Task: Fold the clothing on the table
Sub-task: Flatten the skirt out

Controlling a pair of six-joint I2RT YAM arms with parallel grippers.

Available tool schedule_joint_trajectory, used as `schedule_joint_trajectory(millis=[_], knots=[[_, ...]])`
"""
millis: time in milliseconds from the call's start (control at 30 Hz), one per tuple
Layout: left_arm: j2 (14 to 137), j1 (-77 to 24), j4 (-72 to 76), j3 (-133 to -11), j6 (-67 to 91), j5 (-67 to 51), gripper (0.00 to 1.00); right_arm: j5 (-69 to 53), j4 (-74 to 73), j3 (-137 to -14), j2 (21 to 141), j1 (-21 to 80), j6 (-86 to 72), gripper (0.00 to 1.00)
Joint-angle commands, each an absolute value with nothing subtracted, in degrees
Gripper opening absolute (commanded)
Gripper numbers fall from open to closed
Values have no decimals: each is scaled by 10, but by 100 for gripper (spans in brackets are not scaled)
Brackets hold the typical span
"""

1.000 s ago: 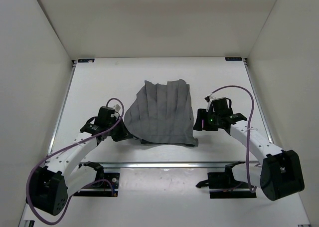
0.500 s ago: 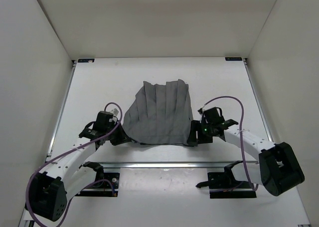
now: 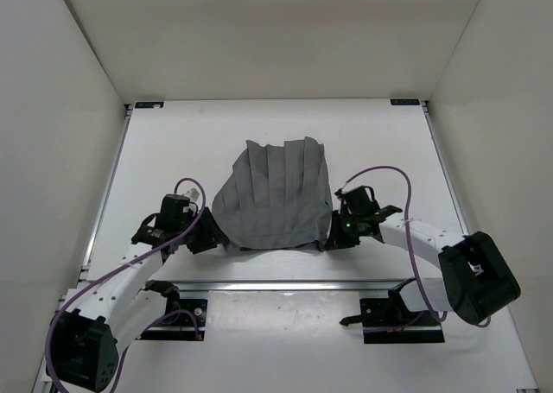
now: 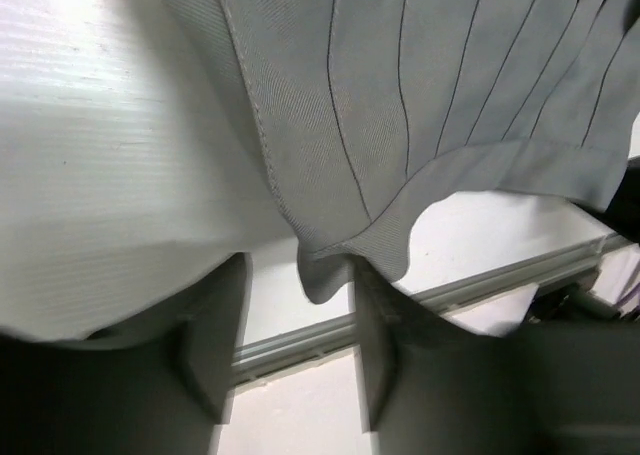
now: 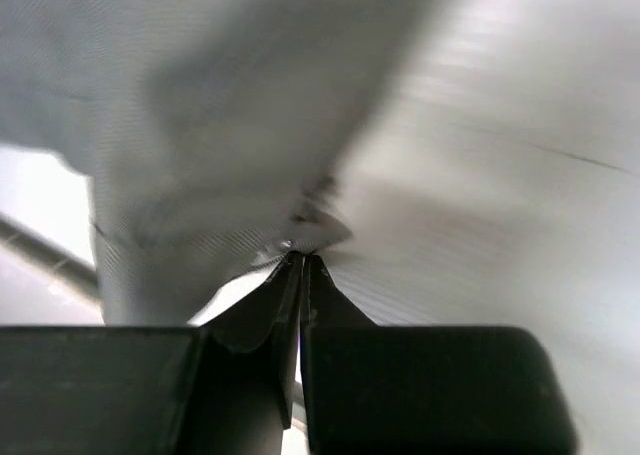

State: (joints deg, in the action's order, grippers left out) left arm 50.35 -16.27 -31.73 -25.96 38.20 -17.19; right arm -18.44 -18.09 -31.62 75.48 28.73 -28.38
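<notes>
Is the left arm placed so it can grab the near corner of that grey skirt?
Probably yes: the left arm's fingers stand apart with the clothing hem's corner drooping between them, nothing else in the way.

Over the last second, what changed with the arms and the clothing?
The right gripper swung in from the right to the near right corner of the clothing and its jaws shut on the hem. The left gripper drew back slightly; its jaws now stand apart, the left hem corner between them. The clothing's far edge stayed put on the table.
</notes>
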Motion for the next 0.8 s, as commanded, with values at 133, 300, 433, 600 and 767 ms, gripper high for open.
schedule_joint_trajectory(millis=[133, 300, 433, 600, 767], knots=[[487, -177, -327, -264, 395, -188, 72, -129, -272, -343, 678, 212, -225, 0], [491, -190, -308, -236, 410, -184, 77, -136, -270, -340, 680, 211, -218, 1], [484, -197, -264, -215, 450, -185, 78, -150, -258, -329, 678, 208, -227, 14], [498, -207, -215, -218, 482, -172, 54, -198, -202, -279, 643, 191, -263, 44], [498, -197, -208, -218, 486, -163, 0, -200, -169, -251, 649, 192, -275, 48]])
